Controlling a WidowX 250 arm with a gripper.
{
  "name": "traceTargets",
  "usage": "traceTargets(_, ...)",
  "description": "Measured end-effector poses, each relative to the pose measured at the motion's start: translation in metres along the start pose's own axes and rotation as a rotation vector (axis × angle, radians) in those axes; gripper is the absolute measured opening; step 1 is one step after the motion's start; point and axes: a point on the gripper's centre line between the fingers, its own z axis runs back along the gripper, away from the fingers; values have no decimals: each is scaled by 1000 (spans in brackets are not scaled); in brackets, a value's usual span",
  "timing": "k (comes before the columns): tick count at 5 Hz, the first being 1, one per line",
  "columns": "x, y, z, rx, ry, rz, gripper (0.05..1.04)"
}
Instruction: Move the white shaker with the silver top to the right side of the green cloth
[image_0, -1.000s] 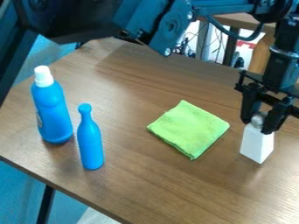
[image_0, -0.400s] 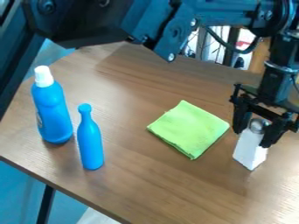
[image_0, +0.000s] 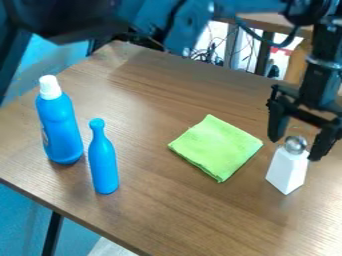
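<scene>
Shaker (image_0: 287, 171) is standing on the table (image_0: 157, 217). The end effector (image_0: 296, 147) is rising, fingers spreading apart, seemingly releasing it.

The black two-finger gripper (image_0: 297, 142) has a narrow crossbar and two thick, blocky fingers (image_0: 278, 125). Directly above the gripper is a dark, rounded wrist column (image_0: 320, 87) ringed by a pale grey band (image_0: 324, 63). Up and to the left of the gripper, a thin black cable (image_0: 251, 34) loops below a straight dark bar (image_0: 254, 6). Farther left of the gripper are an angular dark link (image_0: 190, 25) with a small silvery screw head (image_0: 186, 51) and a bulky black housing (image_0: 67, 20).
</scene>
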Motion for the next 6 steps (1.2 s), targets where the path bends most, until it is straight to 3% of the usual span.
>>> traceTargets(1,-16,2,18,1,-64,14,1003)
traceTargets(2,-50,3,38,-21,-110,16,1001)
traceTargets(3,-102,17,41,16,-64,21,1001)
traceTargets(4,-142,55,45,65,-63,94,1001)
traceTargets(5,-166,91,63,75,-141,140,1001)
traceTargets(6,-179,120,72,66,-184,168,1001)
